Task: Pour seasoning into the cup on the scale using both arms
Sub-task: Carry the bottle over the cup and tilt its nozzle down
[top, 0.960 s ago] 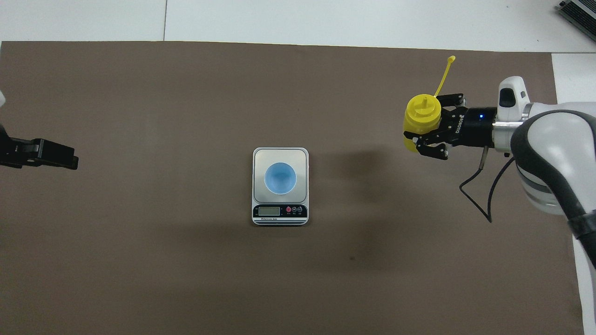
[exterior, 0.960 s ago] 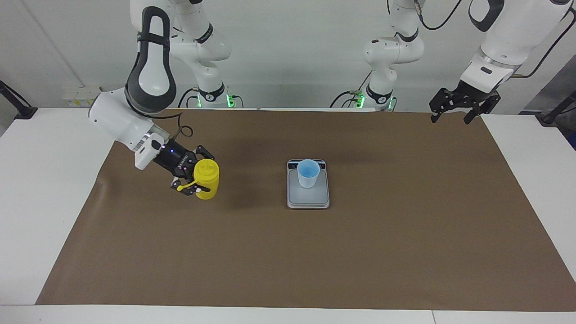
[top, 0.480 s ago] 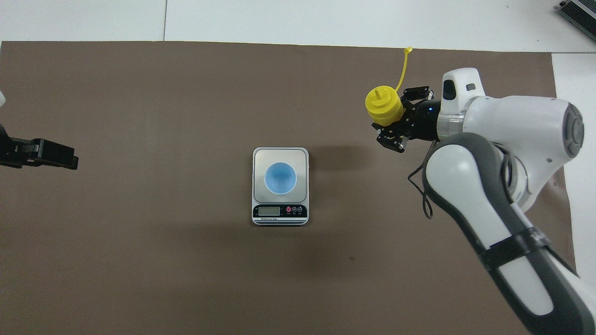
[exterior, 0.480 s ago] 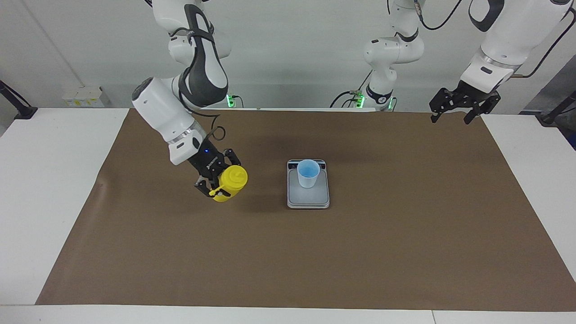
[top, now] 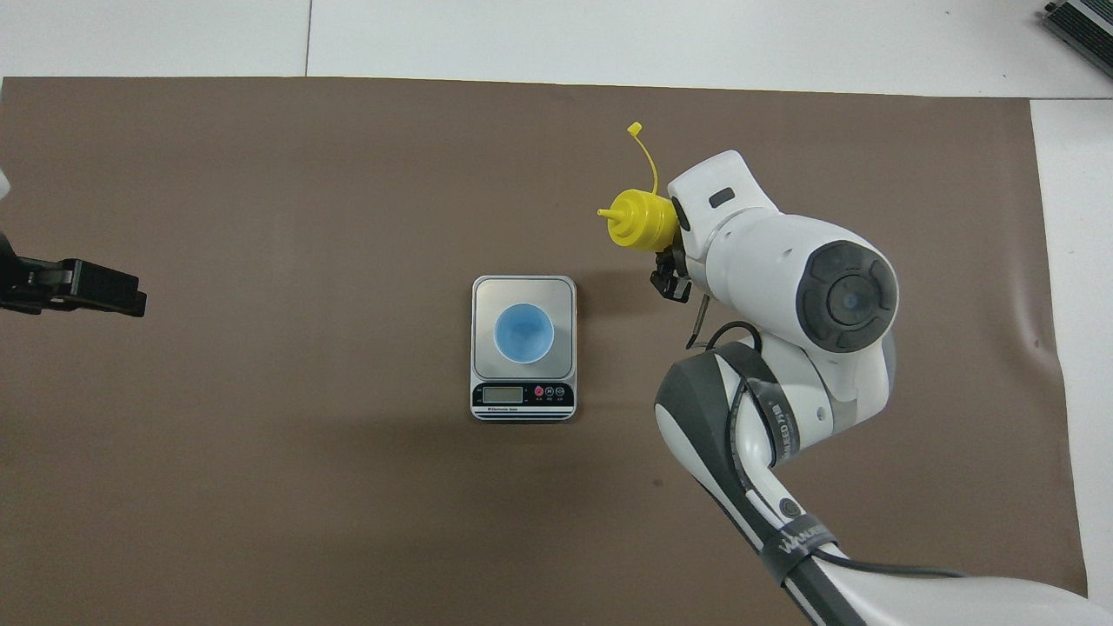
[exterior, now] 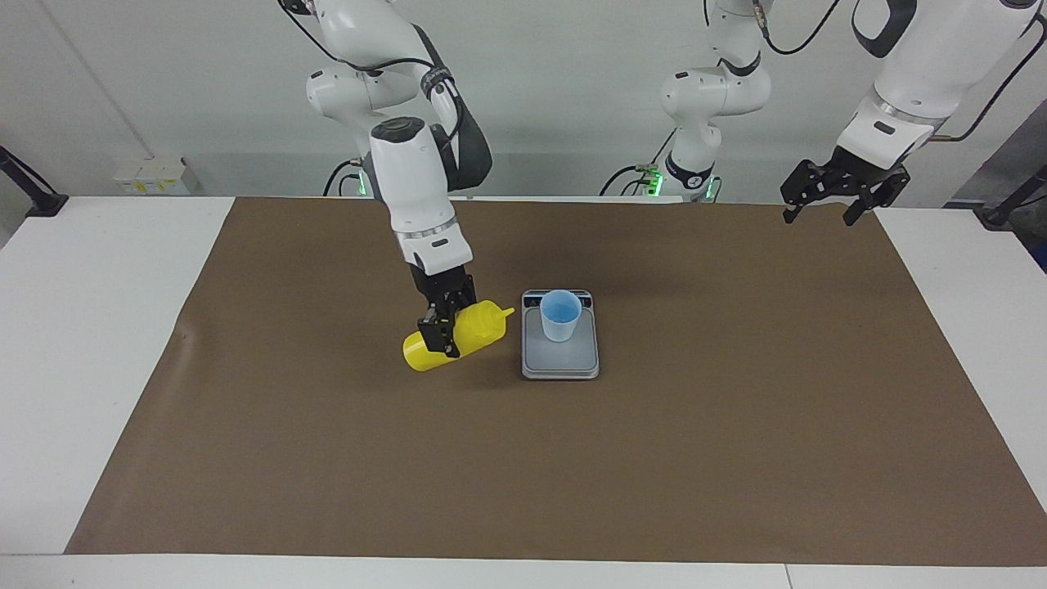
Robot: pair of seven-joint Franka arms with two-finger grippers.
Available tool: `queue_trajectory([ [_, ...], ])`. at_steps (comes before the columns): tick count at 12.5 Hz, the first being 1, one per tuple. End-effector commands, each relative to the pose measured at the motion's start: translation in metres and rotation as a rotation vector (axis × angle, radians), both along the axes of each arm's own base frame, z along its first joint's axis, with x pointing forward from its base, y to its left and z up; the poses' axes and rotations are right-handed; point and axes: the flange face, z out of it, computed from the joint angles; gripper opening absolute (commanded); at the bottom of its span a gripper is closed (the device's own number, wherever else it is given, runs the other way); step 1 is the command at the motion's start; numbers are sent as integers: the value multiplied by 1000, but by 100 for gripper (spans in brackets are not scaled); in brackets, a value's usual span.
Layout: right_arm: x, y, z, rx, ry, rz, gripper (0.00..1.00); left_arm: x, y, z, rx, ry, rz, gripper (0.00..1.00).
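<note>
My right gripper (exterior: 446, 334) is shut on the yellow seasoning bottle (exterior: 484, 320), held well above the mat beside the scale. The bottle (top: 642, 223) is tipped almost onto its side, its nozzle pointing toward the cup and stopping short of the rim. Its small cap (top: 635, 129) dangles on a tether. The light-blue cup (exterior: 560, 316) stands upright on the silver-grey scale (exterior: 559, 365). In the overhead view the cup (top: 523, 335) sits mid-plate on the scale (top: 485, 294), and the right arm hides most of its gripper. My left gripper (exterior: 833, 196) waits open in the air over the mat's left side.
A brown mat (exterior: 736, 458) covers most of the white table (exterior: 90, 343). The left gripper (top: 87, 291) shows at the overhead view's edge. The scale's display strip (top: 522, 396) faces the robots.
The right arm swung the bottle across the mat toward the scale and tipped it from upright to nearly lying, nozzle toward the cup. The left arm has not moved.
</note>
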Motion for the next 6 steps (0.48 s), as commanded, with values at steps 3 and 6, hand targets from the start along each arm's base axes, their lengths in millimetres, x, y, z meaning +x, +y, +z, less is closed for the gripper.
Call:
queue_trajectory([
  [3, -11, 39, 3, -303, -94, 193, 0, -8, 3, 2, -7, 2, 12, 100],
  [6, -29, 71, -4, -505, -162, 344, 0, -8, 3, 2, -7, 2, 12, 100],
])
